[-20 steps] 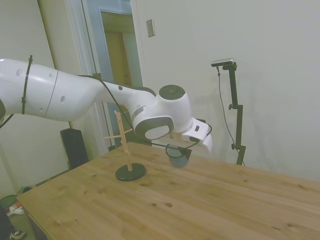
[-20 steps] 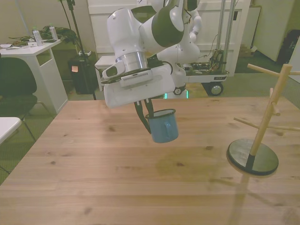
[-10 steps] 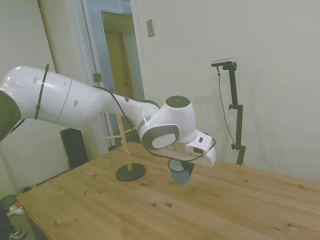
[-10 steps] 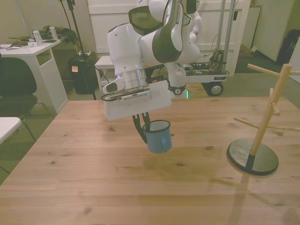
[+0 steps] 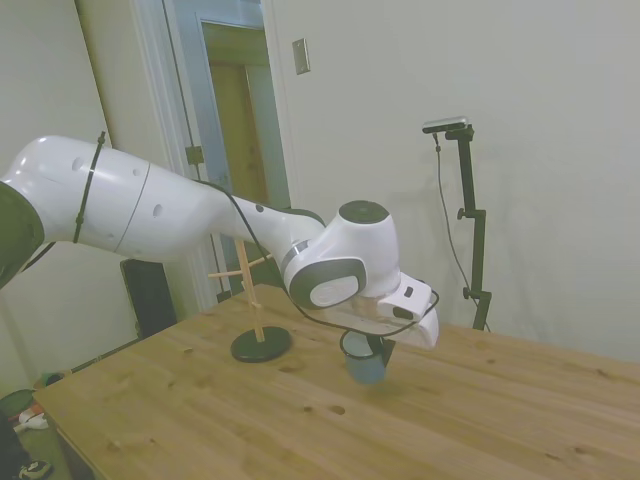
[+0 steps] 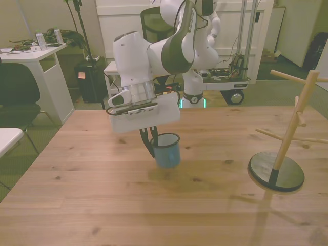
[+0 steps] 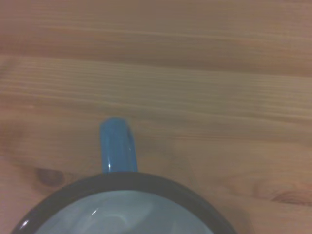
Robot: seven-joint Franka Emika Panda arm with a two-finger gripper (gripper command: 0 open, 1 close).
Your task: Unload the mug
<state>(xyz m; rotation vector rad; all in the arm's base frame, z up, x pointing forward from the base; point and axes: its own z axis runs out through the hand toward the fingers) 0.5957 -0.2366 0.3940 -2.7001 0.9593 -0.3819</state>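
The light-blue mug hangs upright from my gripper, which is shut on its rim at the side toward the front view's left. It is held low over the middle of the wooden table, a few centimetres above the surface. From the side, the mug sits under the white hand, with the gripper on its rim. The wrist view shows the mug's dark rim, white inside and blue handle above the wood grain.
A wooden mug tree on a dark round base stands at the front view's right, with bare pegs. In the side view this mug tree is behind the arm. A white desk and a black chair stand beyond the table.
The arm has come down and moved toward the front view's left, carrying the mug from well above the table to a few centimetres above it. The mug stays gripped.
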